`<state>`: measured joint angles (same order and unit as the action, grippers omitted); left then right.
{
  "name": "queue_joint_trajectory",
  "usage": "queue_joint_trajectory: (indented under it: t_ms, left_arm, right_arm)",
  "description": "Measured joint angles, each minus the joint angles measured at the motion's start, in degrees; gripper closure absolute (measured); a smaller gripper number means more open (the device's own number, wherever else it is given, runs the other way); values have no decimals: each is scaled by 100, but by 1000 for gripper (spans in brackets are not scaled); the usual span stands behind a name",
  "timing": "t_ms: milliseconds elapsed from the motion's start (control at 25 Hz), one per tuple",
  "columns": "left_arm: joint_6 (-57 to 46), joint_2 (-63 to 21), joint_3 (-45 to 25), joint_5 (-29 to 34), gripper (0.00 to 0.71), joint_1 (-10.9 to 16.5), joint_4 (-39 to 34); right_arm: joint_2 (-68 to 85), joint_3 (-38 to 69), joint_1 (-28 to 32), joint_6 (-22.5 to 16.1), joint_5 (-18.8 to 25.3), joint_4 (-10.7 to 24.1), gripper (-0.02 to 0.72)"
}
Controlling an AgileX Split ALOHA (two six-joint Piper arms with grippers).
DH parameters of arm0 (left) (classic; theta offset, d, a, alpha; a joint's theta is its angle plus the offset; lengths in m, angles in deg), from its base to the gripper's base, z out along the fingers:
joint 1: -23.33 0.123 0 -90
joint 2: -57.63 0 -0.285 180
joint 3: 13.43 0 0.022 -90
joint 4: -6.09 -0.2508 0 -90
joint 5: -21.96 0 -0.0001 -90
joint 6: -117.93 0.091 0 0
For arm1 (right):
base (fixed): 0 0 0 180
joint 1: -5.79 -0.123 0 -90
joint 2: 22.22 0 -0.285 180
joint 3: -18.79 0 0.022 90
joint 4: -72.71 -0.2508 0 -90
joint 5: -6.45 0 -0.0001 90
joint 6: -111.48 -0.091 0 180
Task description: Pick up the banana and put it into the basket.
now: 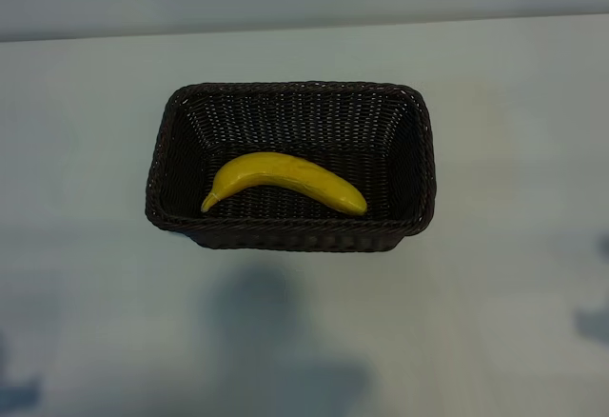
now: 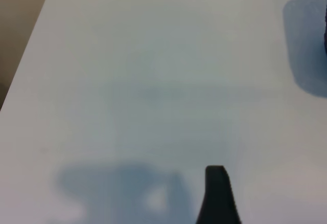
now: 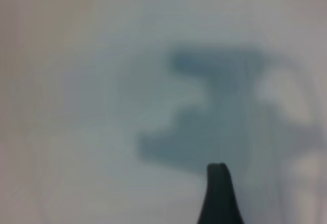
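The yellow banana (image 1: 285, 179) lies flat inside the dark brown woven basket (image 1: 419, 165), curved along the basket's length with its stem tip toward the basket's left end. Nothing touches it. Neither arm shows in the exterior view. In the left wrist view, my left gripper (image 2: 163, 218) hangs over bare table with a single dark fingertip (image 2: 216, 183) showing and nothing beside it. My right gripper (image 3: 163, 218) is likewise over bare table, one dark fingertip (image 3: 217, 183) in view and nothing held. Both stand open, away from the basket.
The basket sits mid-table on a pale tabletop (image 1: 495, 322). The table's side edge (image 2: 30, 50) runs close to the left gripper, with brown floor beyond. A dark sliver (image 2: 325, 29) shows at that view's border; what it is cannot be told.
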<state>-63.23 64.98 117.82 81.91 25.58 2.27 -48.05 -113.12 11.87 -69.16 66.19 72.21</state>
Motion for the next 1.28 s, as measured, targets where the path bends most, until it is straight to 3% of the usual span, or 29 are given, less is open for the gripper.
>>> queue_joint_trajectory:
  t_ms: [720,1280]
  left_arm:
    - [0,0,0,0,169,0,0]
    - [-5,0,0,0,169,0,0]
  right_arm:
    - [1643,51,0,161,62,-17,190]
    - [1840,109,0,343,86,-6,190]
